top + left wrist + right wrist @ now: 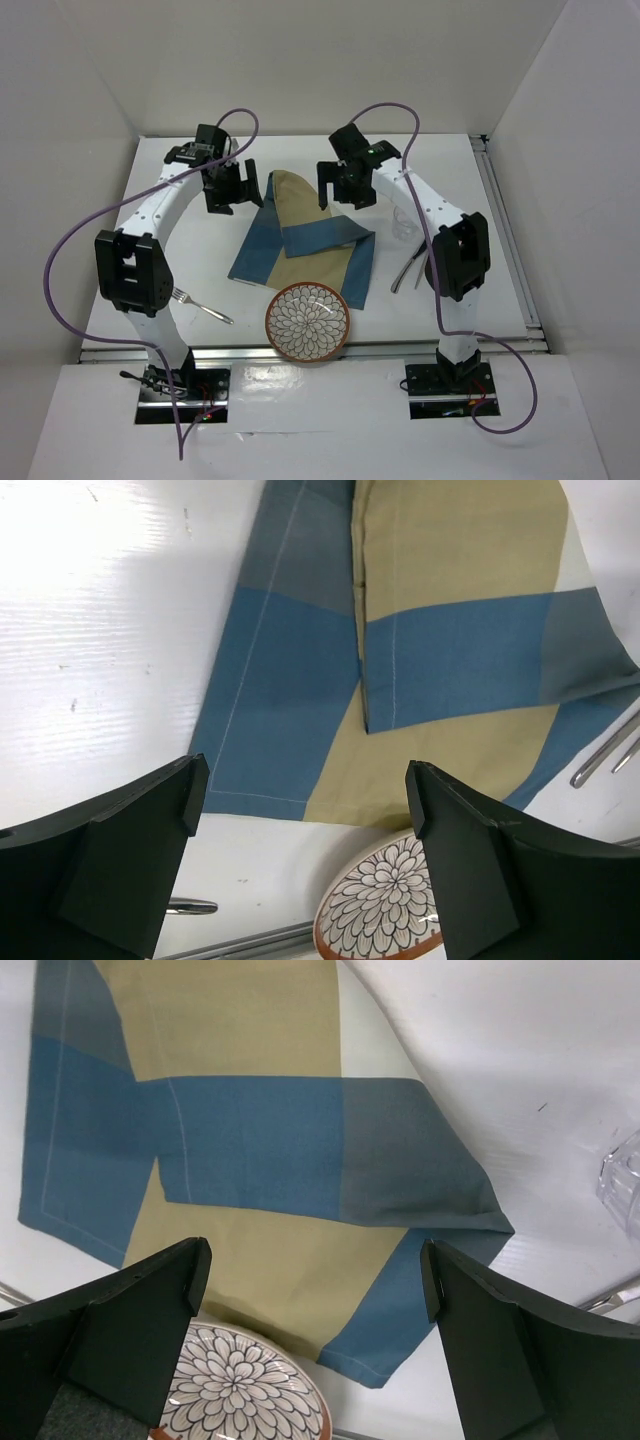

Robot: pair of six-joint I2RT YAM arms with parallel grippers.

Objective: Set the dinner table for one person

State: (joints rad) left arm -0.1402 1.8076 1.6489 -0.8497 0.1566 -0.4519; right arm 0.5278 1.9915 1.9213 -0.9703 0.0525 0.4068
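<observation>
The white dinner table [480, 200] lies flat in front of the two arms. Its long axis appears to run left to right, with a metal rail [230, 352] along the near edge and white walls [90, 80] close on the other three sides. A blue-and-tan checked placemat [300, 240] sprawls askew across the middle, one flap folded over itself. A flower-patterned plate [308, 322] sits at the near edge, just beside the cloth's lower hem. A fork [200, 305] lies near the left arm. More cutlery [405, 272] and a clear glass [405, 222] crowd the right arm's elbow. The left gripper [303, 780] and right gripper [315, 1258] hover over the cloth's far end, fingers spread wide and holding nothing. Bare tabletop lies along the far edge and at the far left and right.
</observation>
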